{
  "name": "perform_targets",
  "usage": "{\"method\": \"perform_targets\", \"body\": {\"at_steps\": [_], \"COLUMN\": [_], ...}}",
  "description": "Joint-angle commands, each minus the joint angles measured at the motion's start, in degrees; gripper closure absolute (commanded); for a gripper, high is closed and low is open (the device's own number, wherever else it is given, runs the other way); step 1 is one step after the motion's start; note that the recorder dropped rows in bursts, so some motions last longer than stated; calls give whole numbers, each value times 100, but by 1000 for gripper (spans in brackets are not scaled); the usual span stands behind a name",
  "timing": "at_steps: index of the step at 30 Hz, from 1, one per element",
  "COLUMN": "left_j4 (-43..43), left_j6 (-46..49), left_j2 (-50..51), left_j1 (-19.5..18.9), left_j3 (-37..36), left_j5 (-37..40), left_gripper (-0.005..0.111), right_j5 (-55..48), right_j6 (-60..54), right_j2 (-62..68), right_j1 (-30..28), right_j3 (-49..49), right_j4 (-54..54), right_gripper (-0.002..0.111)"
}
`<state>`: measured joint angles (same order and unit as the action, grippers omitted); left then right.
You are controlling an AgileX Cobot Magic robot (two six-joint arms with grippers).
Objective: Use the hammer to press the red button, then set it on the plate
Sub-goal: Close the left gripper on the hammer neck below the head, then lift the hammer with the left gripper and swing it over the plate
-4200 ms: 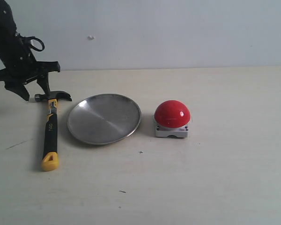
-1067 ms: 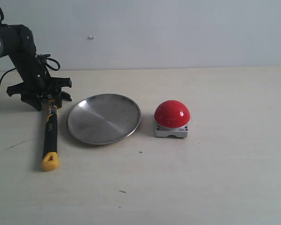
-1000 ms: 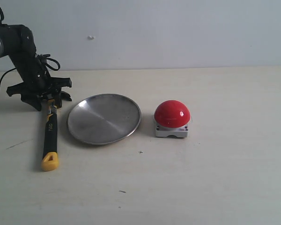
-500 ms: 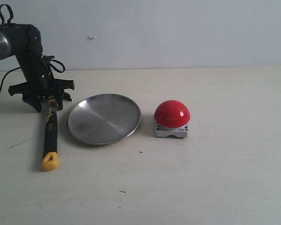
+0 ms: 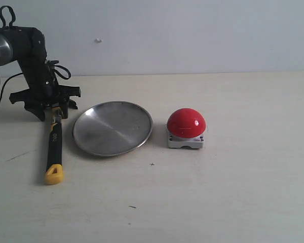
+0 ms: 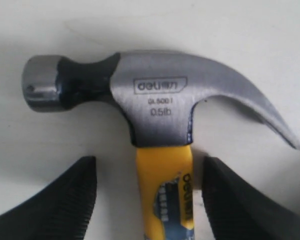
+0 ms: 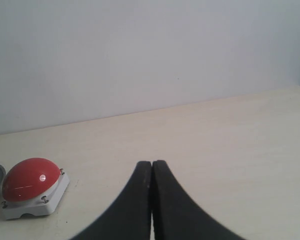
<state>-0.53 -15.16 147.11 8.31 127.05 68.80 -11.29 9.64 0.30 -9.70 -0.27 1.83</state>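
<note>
Item 1: The hammer (image 5: 54,147) lies flat on the table (image 5: 228,192) at the left of the exterior view. Its handle runs toward the camera, with the yellow looped end nearest and the head at the far end. It is just beside the plate (image 5: 113,128) and not touching it.

Item 2: The left gripper (image 6: 148,162) is lowered over the head end of the hammer. In the left wrist view its ribbed fingers (image 6: 65,200) stand spread, one on each side of the yellow neck just below the metal head. A strip of table shows between each finger and the neck, so no contact is evident. The gap is narrower on the claw side.

Item 3: The plate rests on the table between the hammer and the red button (image 5: 186,123). The button sits near the plate's right edge but apart from it.

Item 4: The right gripper (image 7: 152,165) is seen only in its own wrist view. Its fingers (image 7: 132,205) are pressed together with nothing between them, above bare table. The red button is in sight off to its left.
</note>
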Motion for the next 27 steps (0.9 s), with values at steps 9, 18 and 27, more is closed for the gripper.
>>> {"method": "perform_targets", "body": {"at_steps": [9, 18, 27], "left_j4": [-19, -17, 249], "left_j6": [150, 500, 939], "left_j2": [152, 7, -533], "left_j1": [22, 22, -24], "left_j3": [18, 18, 18], "left_j5": [-160, -17, 116], "left_gripper": [82, 107, 107], "right_j5": [21, 21, 21], "right_j6": [3, 3, 3], "right_j2": [-30, -30, -30], "right_j1": [-27, -27, -27], "right_j3": [27, 27, 27], "right_j4": [-9, -9, -9], "right_gripper": [108, 108, 108]}}
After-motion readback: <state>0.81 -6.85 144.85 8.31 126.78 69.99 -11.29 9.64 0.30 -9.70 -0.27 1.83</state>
